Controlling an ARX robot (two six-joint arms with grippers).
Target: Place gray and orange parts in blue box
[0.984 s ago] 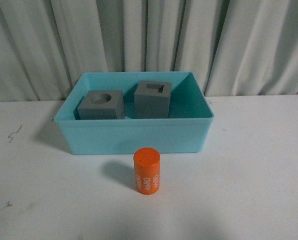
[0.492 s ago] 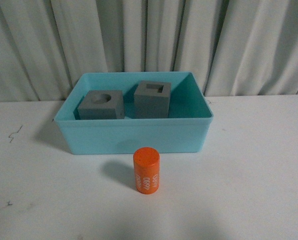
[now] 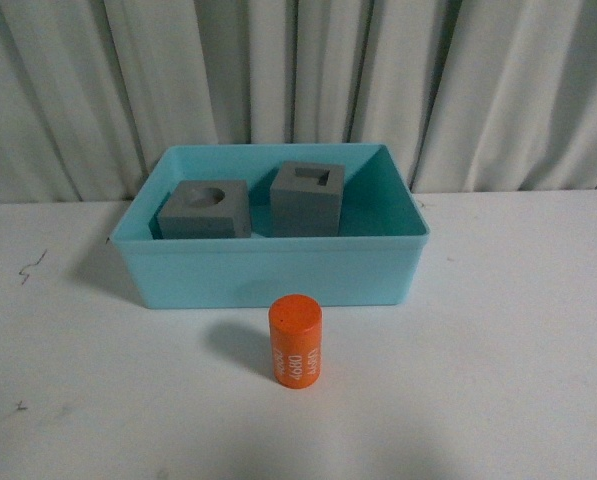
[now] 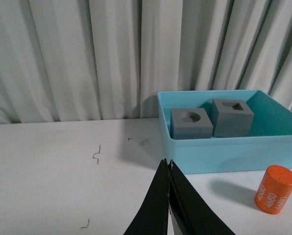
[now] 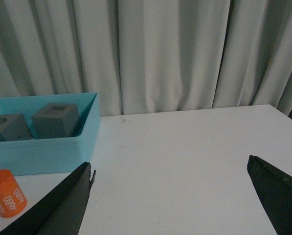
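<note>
Behind blue box point(image 3: 268, 272) wall, gray cubes point(image 3: 205, 210) btms hidden.

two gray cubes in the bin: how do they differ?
Recess: the round-recess cube has a circular hole on top, the square-recess cube a square one.
Place: in the front view the round-recess cube sits left, the square-recess cube right and a little further back.
Height: the square-recess cube appears taller than the round-recess cube.
Shared: both matte gray, recess up, inside the blue box.

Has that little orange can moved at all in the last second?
No. The orange cylinder stands upright in the same spot, just before the front wall of the blue box.
</note>
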